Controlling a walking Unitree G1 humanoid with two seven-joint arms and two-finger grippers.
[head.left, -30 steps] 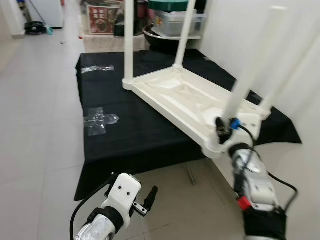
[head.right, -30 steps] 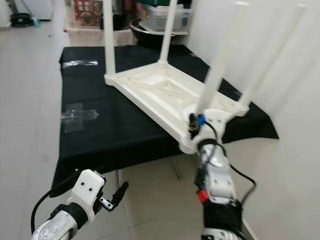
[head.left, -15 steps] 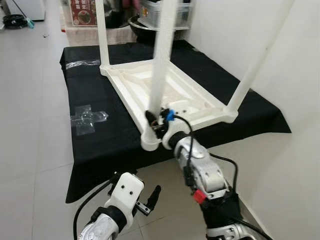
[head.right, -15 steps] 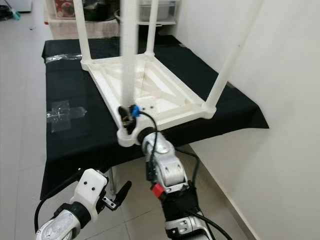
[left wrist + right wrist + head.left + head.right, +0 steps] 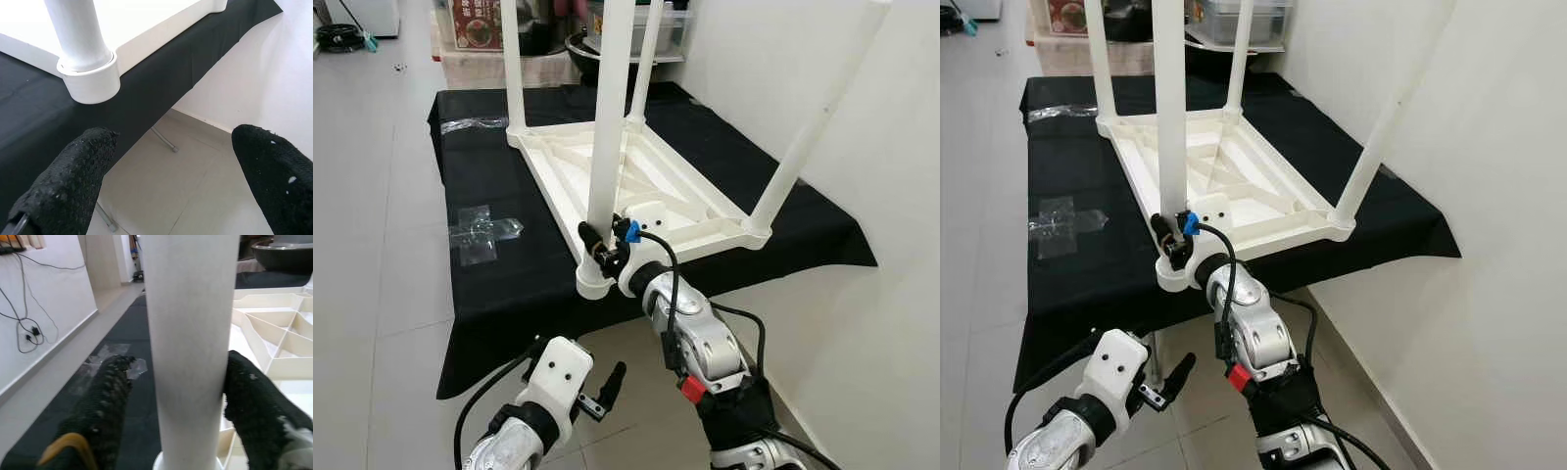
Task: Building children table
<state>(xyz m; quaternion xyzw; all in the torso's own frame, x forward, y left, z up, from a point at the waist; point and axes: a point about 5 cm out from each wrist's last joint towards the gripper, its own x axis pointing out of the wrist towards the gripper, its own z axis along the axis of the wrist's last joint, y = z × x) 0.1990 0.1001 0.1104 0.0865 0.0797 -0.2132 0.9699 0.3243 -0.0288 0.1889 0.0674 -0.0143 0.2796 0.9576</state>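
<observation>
Around the near leg (image 5: 605,147) just above its socket, right claw (image 5: 600,251) open; left claw (image 5: 604,388) spread, idle below the table (image 5: 509,284).

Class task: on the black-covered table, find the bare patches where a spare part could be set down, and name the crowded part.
Bare cloth runs along the robot's left of the upturned white table, broken by clear tape and a plastic wrapper farther back. A narrower strip lies beyond its right edge. Crowded: the near corner, where the right gripper is open around a leg.

Floor (image 5: 382,323) open robot's left; wall (image 5: 862,323) close right; legs (image 5: 803,147) block above.
</observation>
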